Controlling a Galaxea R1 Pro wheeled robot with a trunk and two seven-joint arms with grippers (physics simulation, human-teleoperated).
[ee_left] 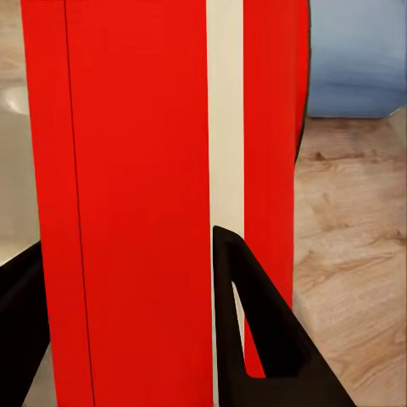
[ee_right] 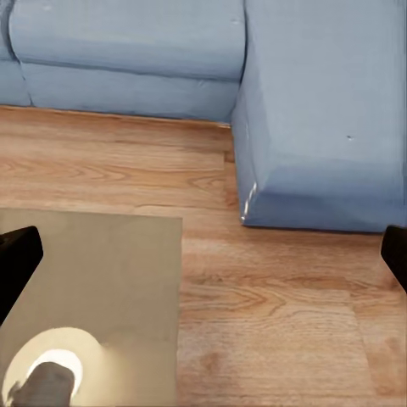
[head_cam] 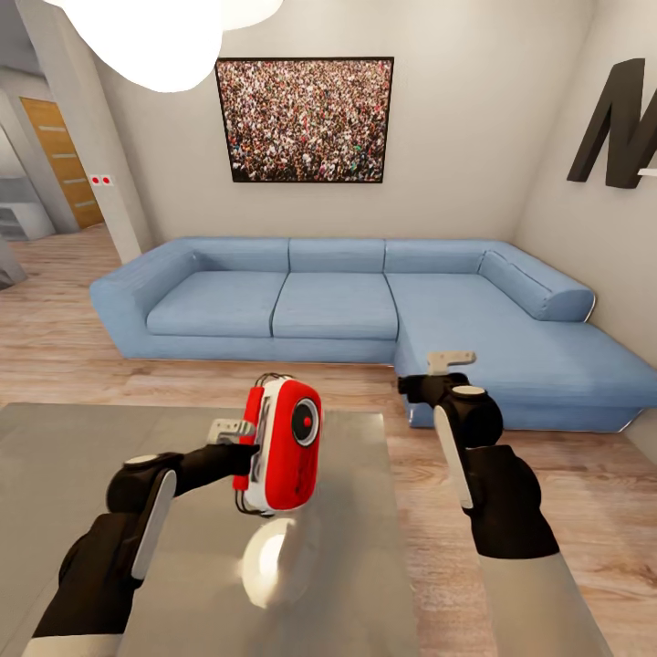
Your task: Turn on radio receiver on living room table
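Nearest the head camera, the two dark forearms reach forward, the left over the glossy grey table (head_cam: 82,474) and the right over the wood floor beside it. The left gripper (head_cam: 239,444) is clamped on the radio receiver (head_cam: 283,443), holding it lifted clear of the table top with its red front and round dial turned toward the robot's right side; in the left wrist view the red body (ee_left: 136,195) sits tight between the two black fingers (ee_left: 254,331). The right gripper (head_cam: 449,360) hangs beside the table's far right corner, above the wood floor (head_cam: 55,347) in front of the blue sofa (head_cam: 338,301); its finger tips sit at the far edges of the right wrist view, so it looks spread wide and holds nothing. As for progress, the radio receiver is picked up and presented, but the right gripper is well apart from the dial, and nothing shows it is switched on. What remains, by my reading, is bringing the right gripper across to press the front control.
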